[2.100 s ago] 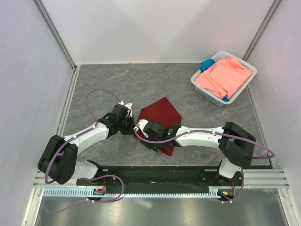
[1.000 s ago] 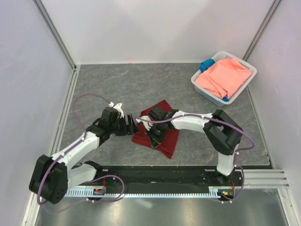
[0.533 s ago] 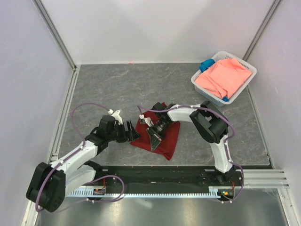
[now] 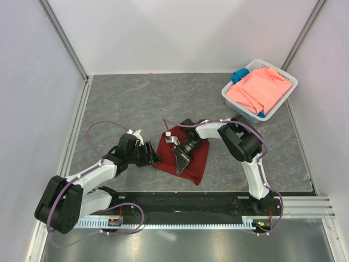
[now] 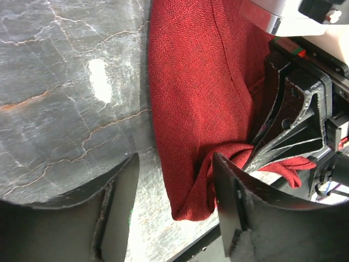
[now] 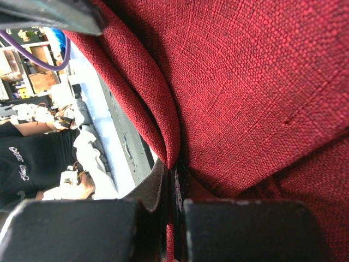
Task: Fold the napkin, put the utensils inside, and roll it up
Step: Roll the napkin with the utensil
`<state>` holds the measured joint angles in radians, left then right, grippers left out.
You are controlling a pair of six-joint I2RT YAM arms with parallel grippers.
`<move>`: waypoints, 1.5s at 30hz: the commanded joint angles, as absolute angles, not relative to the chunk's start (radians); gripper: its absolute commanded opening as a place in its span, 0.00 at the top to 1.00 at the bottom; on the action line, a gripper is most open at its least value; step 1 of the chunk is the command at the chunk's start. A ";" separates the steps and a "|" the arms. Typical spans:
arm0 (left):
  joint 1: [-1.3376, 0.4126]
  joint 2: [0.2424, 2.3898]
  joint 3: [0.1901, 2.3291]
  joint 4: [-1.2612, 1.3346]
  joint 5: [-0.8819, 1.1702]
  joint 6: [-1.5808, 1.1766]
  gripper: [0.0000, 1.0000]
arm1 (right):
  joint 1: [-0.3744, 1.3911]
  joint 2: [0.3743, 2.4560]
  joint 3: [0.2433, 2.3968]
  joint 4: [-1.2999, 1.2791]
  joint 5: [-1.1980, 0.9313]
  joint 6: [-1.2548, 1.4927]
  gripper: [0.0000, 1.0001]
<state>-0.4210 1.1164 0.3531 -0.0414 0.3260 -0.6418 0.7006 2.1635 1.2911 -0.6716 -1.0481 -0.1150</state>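
Note:
The dark red napkin (image 4: 197,157) lies bunched on the grey table in front of both arms. My right gripper (image 4: 180,161) rests on its left part, shut on a raised fold of the cloth (image 6: 163,136); in the right wrist view the jaws of that gripper (image 6: 175,183) pinch the fold with no gap. My left gripper (image 4: 154,158) sits at the napkin's near-left corner. In the left wrist view it (image 5: 175,164) stands open astride that rolled corner (image 5: 191,191), with the right finger against the cloth. The utensils are out of view.
A white basket (image 4: 238,111) at the back right holds a salmon-pink cloth (image 4: 259,87) and a small blue cloth (image 4: 239,75). White walls and aluminium posts enclose the table. The black base rail (image 4: 185,202) runs along the near edge.
The right gripper has closed on its fold of the cloth. The left gripper has slid nearer and its jaws have opened around the napkin's corner.

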 commanded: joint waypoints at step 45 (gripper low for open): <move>-0.388 1.388 0.620 -0.270 0.348 -0.526 0.98 | 1.103 1.529 1.023 -0.586 0.162 0.143 0.22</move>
<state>-0.4007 1.3682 0.5865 -0.2176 0.3779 -0.5915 1.0527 1.5082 1.0176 -0.5617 0.0212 0.1200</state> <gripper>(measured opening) 0.043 0.776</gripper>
